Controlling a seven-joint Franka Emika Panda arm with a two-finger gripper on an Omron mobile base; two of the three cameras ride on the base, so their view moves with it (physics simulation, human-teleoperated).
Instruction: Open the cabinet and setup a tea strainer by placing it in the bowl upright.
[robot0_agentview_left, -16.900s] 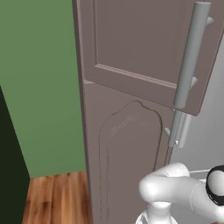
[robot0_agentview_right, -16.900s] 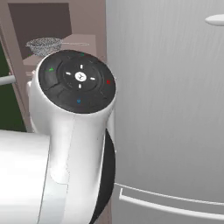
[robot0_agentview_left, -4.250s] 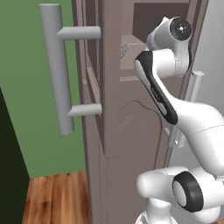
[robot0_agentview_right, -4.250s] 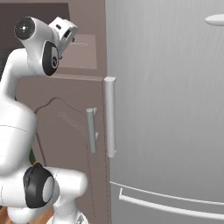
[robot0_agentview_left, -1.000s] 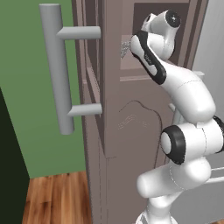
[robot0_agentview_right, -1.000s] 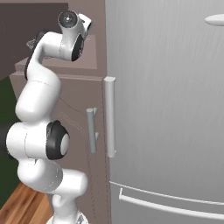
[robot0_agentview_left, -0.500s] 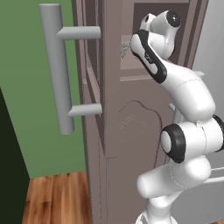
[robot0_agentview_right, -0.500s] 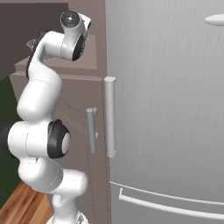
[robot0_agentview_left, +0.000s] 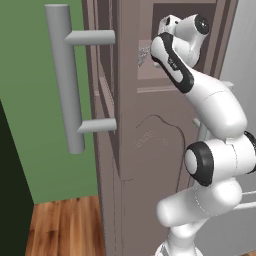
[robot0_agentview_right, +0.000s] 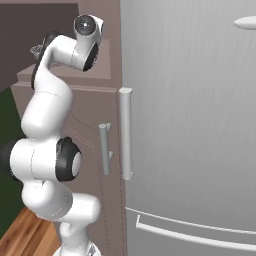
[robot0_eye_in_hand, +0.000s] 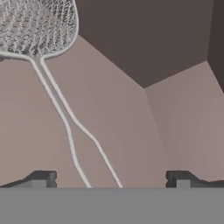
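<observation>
Open jaws over tea strainer (robot0_eye_in_hand: 37, 26) handle

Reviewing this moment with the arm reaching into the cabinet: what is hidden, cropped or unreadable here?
- Tea strainer: in the hand view the top and left edges cut its mesh basket, and the handle wires run out at the bottom.
- Left base view: the arm and door edge cover most of the strainer.
- Hand: its fingertips stand wide apart, the wires between them; contact cannot be judged.
- Cabinet: the arm blocks much of its shelf.
</observation>
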